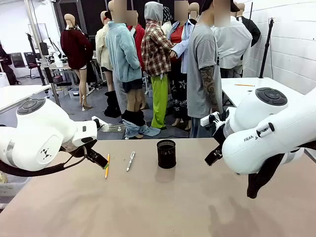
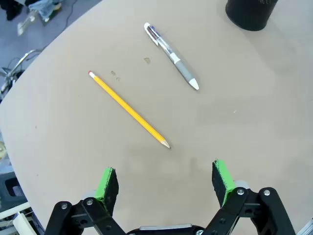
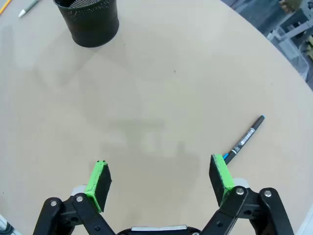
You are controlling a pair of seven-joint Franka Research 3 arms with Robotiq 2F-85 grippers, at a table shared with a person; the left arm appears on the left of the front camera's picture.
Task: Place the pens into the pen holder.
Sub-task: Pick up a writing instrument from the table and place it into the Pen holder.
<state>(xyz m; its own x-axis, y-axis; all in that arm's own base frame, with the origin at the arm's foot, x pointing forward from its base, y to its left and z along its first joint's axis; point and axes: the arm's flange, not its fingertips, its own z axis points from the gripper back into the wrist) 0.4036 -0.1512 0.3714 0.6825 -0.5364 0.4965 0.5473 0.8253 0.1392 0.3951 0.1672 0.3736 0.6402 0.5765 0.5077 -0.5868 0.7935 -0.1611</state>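
The yellow pencil (image 2: 129, 110) lies flat on the surface (image 2: 254, 127), and in the left wrist view it sits just ahead of your left hand (image 2: 164, 169). Its sharpened tip is nearest, at about 12 o'clock from the hand, and its eraser end runs away toward 10 o'clock. That long axis is a diagonal across the line on which the fingers close, so I judge you will need some wrist roll before you come down on it. The silver-white pen (image 2: 171, 55) lies farther out at 12 o'clock, roughly parallel to the pencil and well apart from it. The black mesh pen holder (image 2: 249, 12) stands upright beyond it at 1 o'clock. In the front view both sticks lie at 9 o'clock of the holder, the pencil the outer one, so the left arm is clearly the nearer. Your left hand is spread wide with nothing between its green pads (image 2: 108, 183). Your right hand (image 3: 159, 166) is equally wide and empty above bare surface, with the holder far off at 11 o'clock in its own view. A dark pen with a blue end (image 3: 244, 139) lies at 2 o'clock from that hand, its near end hidden behind one pad. That one looks best left to the right arm.
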